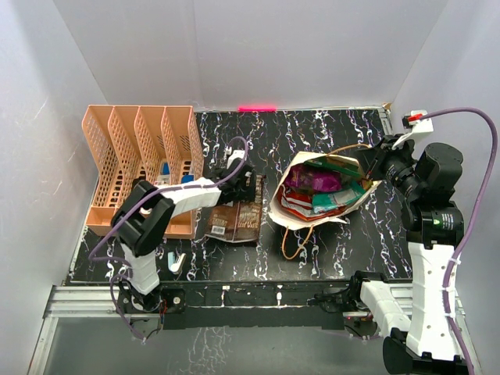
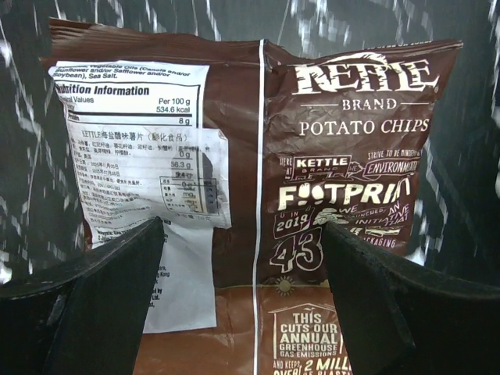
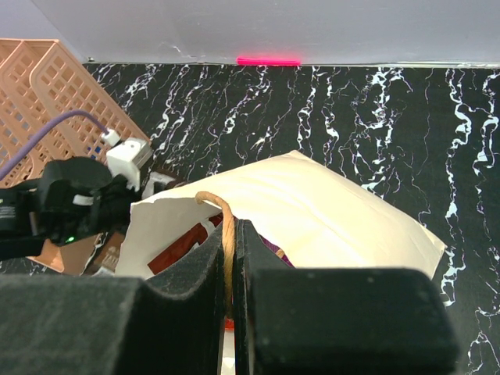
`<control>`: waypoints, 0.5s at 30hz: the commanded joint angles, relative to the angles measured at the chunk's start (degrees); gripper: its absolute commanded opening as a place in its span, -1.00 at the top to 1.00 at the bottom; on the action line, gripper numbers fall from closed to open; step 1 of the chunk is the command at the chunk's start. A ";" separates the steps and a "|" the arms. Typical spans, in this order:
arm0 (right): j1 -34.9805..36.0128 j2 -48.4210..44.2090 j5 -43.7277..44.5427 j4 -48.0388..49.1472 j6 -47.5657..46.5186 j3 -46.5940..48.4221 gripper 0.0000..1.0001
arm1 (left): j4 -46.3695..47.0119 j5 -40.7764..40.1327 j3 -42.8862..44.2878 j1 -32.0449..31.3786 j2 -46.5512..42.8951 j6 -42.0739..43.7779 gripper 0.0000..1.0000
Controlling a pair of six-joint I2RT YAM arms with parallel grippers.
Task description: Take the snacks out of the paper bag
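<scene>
Holding the brown cord handle [image 3: 212,197] of the paper bag [image 3: 336,211]: right gripper [image 3: 235,234], jaws pinched together on the cord. The bag sits mid-table, mouth open, contents visible from above. Inside: purple packet [image 1: 311,180] at the far side, red-orange packet [image 1: 295,205] at the left rim, green packet [image 1: 337,200] right of that. Kettle chips bag [image 2: 344,156] is out, flat on the table just left of the paper bag. Left gripper [image 2: 242,234] hovers over it, jaws wide apart, not closed on it. Peach file rack [image 1: 105,148] stands further left of the bag, with blue and white bits [image 1: 168,168] in its slots.
</scene>
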 commanded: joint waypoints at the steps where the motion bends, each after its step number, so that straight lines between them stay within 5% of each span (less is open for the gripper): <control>1: 0.15 -1.06 1.37 2.74 -0.47 0.17 0.85 | 3.04 -4.58 6.13 1.24 7.35 -1.31 -0.61; 9: 0.17 -1.06 1.25 2.39 -0.71 -0.12 0.85 | 3.40 -3.96 15.71 3.85 13.53 0.09 -0.63; 15: 0.15 -1.04 0.98 2.05 -1.14 0.00 0.85 | 3.90 3.79 8.28 4.03 1.11 -0.59 -0.77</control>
